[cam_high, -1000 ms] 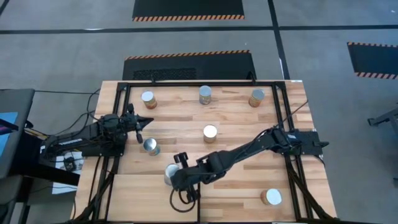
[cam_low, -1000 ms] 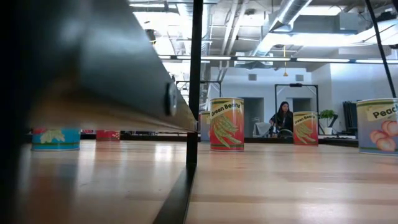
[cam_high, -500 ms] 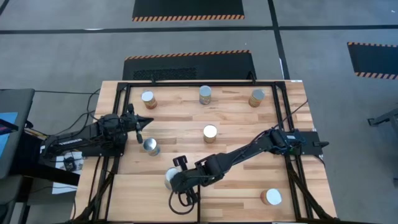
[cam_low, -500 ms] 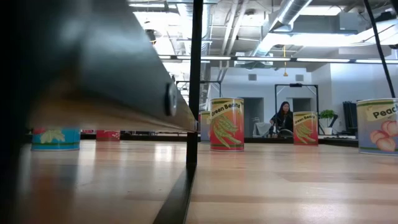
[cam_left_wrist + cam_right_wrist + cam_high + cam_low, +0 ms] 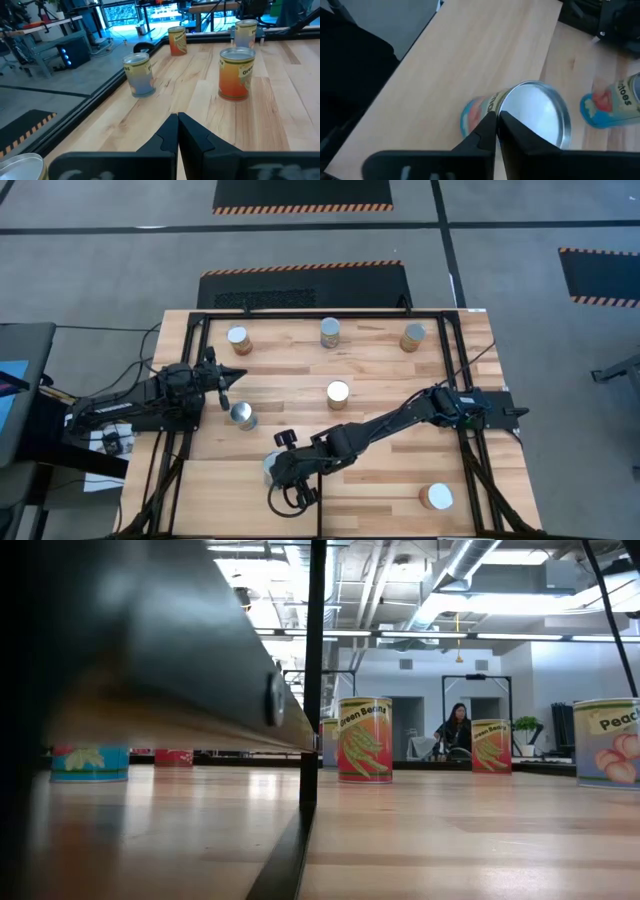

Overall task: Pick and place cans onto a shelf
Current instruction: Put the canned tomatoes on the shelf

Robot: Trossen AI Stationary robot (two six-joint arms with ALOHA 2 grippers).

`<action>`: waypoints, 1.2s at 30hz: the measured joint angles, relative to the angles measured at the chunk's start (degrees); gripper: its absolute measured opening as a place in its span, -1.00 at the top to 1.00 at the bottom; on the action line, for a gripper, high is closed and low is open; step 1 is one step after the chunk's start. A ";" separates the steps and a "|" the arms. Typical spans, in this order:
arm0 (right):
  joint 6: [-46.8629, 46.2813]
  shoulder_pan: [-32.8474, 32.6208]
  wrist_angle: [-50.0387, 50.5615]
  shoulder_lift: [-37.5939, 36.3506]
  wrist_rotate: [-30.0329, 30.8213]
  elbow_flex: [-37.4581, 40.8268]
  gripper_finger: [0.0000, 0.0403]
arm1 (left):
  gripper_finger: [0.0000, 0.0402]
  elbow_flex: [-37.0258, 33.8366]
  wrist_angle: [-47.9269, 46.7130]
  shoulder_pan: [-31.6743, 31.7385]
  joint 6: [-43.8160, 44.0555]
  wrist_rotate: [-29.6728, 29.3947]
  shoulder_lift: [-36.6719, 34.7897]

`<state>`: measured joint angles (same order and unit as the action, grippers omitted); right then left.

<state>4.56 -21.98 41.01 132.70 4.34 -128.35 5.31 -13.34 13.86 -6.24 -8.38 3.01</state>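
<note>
Okay, can [image 5: 535,117] stands on the shelf [image 5: 225,495] near its edge. Right gripper [image 5: 496,116] hangs over the lid, fingers looking pressed together and pinching nothing; a sideways move could tip the can. Left gripper [image 5: 177,117] is pressed together at the counter's [image 5: 380,370] left edge. Count: seven cans visible, one shelf, two grippers.

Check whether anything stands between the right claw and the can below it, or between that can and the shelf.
Nothing visible does. The right claw hovers directly over the can, with only the can's silvery top beneath it. The shelf lies right under the can, bare where it shows. The nearest other can stands on the far side, away from the shelf.
</note>
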 joint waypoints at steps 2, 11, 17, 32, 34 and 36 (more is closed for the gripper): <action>0.00 -0.04 0.00 0.00 -0.06 0.00 0.73 | 1.00 0.02 -0.10 -0.01 0.00 0.00 0.00; 0.25 -0.02 -0.78 0.00 -0.09 0.00 0.62 | 1.00 0.04 -0.20 0.01 -0.02 0.02 0.00; 3.45 -0.76 5.22 -1.90 0.23 -2.55 0.77 | 1.00 0.04 -0.23 0.01 1.31 0.48 0.00; 2.58 -6.88 13.58 -15.72 13.81 5.92 0.98 | 1.00 0.04 0.30 -0.01 3.70 2.60 -0.01; 2.85 -6.26 6.75 -18.06 13.48 13.85 0.98 | 1.00 0.04 0.30 -0.01 3.69 2.60 0.00; 3.25 -5.56 -2.08 -21.49 12.10 22.67 0.98 | 1.00 0.04 0.29 -0.01 3.76 2.60 -0.02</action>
<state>7.81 -27.54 38.93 111.22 16.44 -105.68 5.34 -13.04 13.85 -2.48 -5.78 2.99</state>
